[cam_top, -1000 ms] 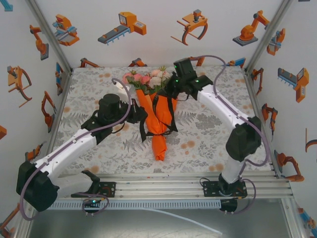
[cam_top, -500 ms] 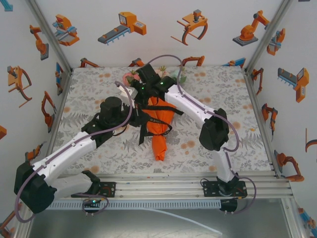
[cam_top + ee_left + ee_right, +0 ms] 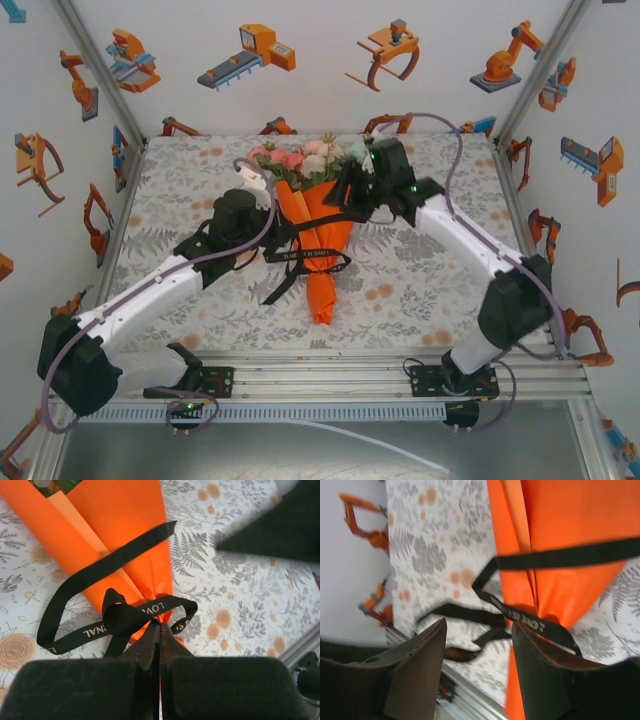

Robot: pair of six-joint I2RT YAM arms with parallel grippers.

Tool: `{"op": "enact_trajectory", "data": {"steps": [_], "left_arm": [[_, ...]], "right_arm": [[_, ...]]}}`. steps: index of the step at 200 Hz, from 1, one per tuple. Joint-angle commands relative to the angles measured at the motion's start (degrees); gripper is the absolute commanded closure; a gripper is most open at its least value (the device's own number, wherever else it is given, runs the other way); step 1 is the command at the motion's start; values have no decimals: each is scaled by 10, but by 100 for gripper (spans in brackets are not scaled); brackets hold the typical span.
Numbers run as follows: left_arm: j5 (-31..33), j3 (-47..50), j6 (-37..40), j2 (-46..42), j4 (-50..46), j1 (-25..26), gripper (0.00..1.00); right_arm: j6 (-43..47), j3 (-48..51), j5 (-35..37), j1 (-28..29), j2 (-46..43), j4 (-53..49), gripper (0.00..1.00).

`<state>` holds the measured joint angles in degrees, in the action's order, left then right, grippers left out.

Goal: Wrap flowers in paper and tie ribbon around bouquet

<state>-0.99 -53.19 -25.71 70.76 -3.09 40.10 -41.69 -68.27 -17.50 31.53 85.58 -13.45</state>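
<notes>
A bouquet (image 3: 318,235) lies flat on the floral-print tabletop (image 3: 430,270) between both arms. It is pink, white and pale mint artificial flowers (image 3: 300,160) in a bright orange paper cone (image 3: 120,525), blooms pointing away from the bases. A long, narrow black ribbon (image 3: 125,555) w/ gold lettering crosses the cone. A loose loop and a bunched, knot-like lump sit just ahead of the left end effector (image 3: 160,627). That one is clenched tight, tips at the lettered band on the cone's narrow part; can't tell if any ribbon is actually pinched. The right end effector (image 3: 477,627) is released, fingers apart w/ nothing between. Ribbon and cone lie just beyond its tips, and one ribbon end rests free across the paper.

Likely risks:
- The knot looks slack; w/o tension on both ends it may loosen and let the cone spring open.
- A pull from the left only could drag the bouquet or slide the ribbon toward the cone's tip.
- The closed tips could tear the thin paper.
</notes>
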Motion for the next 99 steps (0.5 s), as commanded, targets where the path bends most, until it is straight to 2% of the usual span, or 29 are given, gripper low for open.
{"op": "enact_trajectory", "data": {"steps": [1,15,38,66,99], "left_arm": [[21,-45,-15,32,-27,2,100],[20,-48,-19,36,-23,2,100],[13,-43,-17,27,-13,2,100],[4,-40,-19,20,-9,2,100],[-16,-38,-23,19,1,3,100]], "right_arm": [[104,151,-57,31,-77,291,43],[192,207,-63,46,-99,368,33],[293,198,-148,49,-81,391,32],[308,193,-198,53,-19,532,32],[309,126,-253,53,68,559,32]]}}
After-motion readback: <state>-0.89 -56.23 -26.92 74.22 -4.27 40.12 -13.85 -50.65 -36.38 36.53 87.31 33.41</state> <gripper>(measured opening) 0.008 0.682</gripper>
